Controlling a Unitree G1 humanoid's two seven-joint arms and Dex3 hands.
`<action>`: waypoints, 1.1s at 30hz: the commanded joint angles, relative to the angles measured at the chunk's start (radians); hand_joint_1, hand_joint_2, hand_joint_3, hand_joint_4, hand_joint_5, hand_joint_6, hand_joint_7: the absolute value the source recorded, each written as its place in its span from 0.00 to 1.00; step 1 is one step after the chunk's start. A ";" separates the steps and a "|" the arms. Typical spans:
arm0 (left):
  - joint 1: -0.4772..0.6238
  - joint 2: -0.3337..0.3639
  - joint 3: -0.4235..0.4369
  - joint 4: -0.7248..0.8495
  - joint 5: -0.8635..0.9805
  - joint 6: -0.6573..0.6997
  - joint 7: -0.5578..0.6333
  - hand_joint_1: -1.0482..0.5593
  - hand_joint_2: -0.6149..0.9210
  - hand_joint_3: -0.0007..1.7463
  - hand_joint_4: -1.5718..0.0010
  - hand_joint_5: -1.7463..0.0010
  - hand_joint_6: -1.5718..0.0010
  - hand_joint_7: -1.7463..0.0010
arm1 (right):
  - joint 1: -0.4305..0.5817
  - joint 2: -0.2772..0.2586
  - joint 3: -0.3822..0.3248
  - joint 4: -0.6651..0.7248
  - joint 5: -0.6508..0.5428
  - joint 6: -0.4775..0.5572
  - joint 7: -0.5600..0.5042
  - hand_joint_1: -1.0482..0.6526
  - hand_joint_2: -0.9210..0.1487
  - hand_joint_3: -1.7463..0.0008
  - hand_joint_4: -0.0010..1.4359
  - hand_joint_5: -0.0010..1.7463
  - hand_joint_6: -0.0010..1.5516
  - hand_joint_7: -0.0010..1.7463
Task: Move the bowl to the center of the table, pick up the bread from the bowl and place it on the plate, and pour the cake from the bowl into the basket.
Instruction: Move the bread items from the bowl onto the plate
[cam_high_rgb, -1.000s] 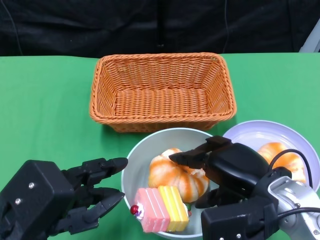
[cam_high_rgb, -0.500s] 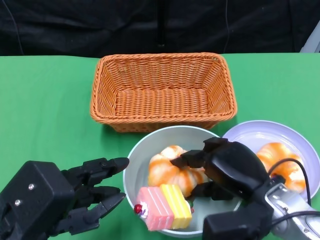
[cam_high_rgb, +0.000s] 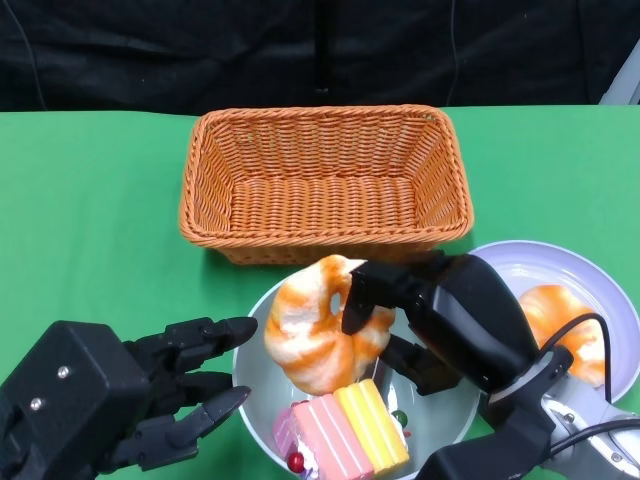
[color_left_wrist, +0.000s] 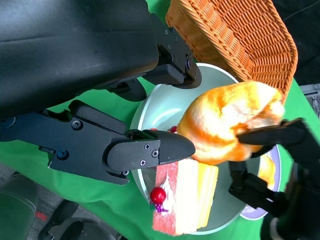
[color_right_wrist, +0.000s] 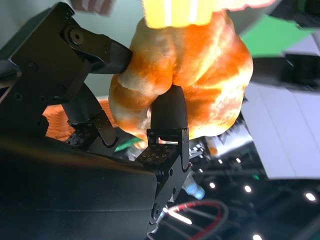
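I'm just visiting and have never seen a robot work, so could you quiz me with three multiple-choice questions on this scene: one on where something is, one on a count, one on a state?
1. Where is the cake?
A. in the basket
B. in the bowl
C. on the plate

2. How many breads show?
A. one
B. two
C. four

3. What is the right hand doing?
A. holding a bread
B. resting flat
C. gripping the basket

Answers:
1 B, it lies in the bowl.
2 B, one bread is lifted, another bread lies on the plate.
3 A, its fingers clasp the lifted one.
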 joint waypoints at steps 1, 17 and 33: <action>0.001 0.006 0.009 -0.001 0.000 -0.009 0.009 0.30 1.00 0.28 0.81 0.70 0.74 1.00 | 0.015 0.001 -0.031 -0.044 0.022 -0.003 -0.009 0.53 0.67 0.14 0.73 1.00 0.51 1.00; 0.003 0.012 0.006 0.000 0.005 -0.011 0.006 0.30 1.00 0.28 0.82 0.69 0.74 1.00 | 0.002 0.006 -0.092 -0.060 -0.072 -0.006 -0.225 0.52 0.76 0.10 0.71 1.00 0.49 1.00; 0.000 0.011 0.010 0.009 0.000 -0.014 0.004 0.30 1.00 0.28 0.82 0.69 0.74 1.00 | 0.094 -0.042 -0.202 -0.184 0.104 0.006 -0.035 0.48 0.71 0.00 0.73 1.00 0.51 1.00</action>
